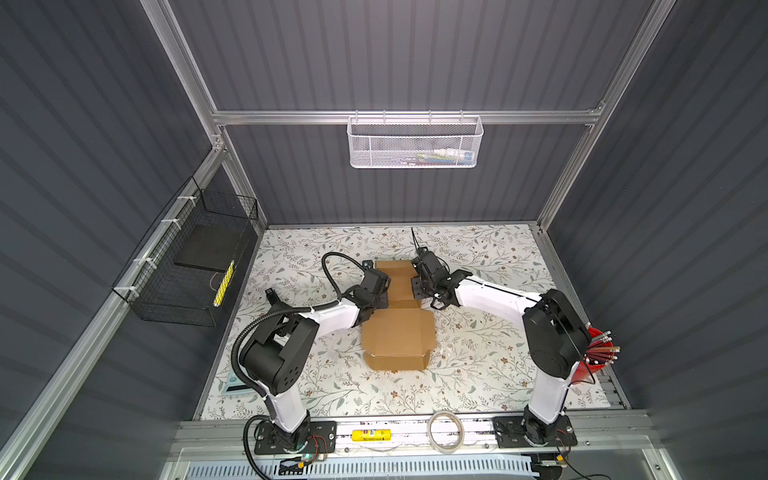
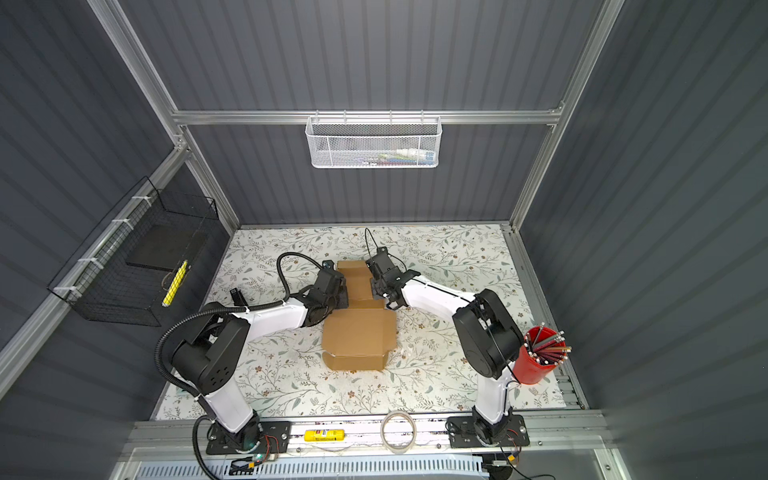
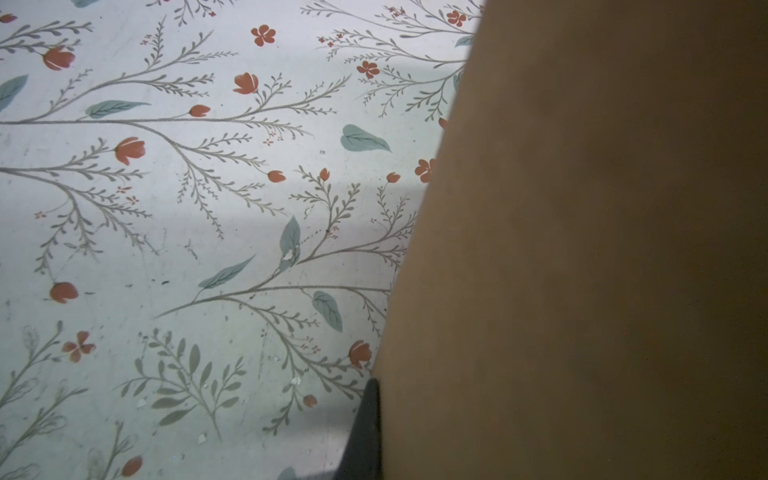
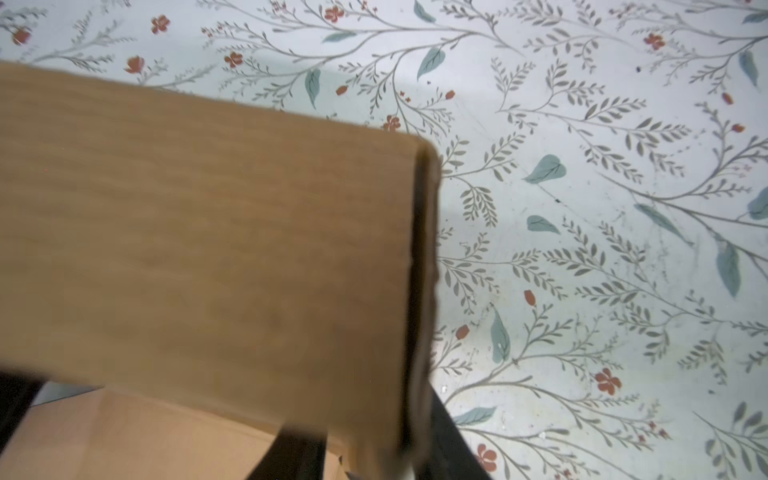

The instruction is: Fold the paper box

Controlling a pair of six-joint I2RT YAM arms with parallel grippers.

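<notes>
The paper box (image 1: 397, 338) is plain brown cardboard lying mid-table in both top views, its near part folded into a shallow tray, its far part (image 2: 358, 282) running back between the two grippers. My left gripper (image 1: 376, 287) sits at that far part's left side. In the left wrist view one dark finger (image 3: 365, 432) presses against a cardboard flap (image 3: 582, 249); the other finger is hidden behind it. My right gripper (image 1: 420, 283) is at the right side. In the right wrist view its jaws (image 4: 370, 444) stand apart astride a doubled wall (image 4: 422, 270), blurred.
A red cup of pencils (image 2: 540, 355) stands at the right edge beside the right arm. A tape roll (image 1: 446, 430) and a yellow tube (image 1: 372, 435) lie on the front rail. A white mesh basket (image 1: 415, 143) hangs on the back wall, a black wire basket (image 1: 187, 266) on the left.
</notes>
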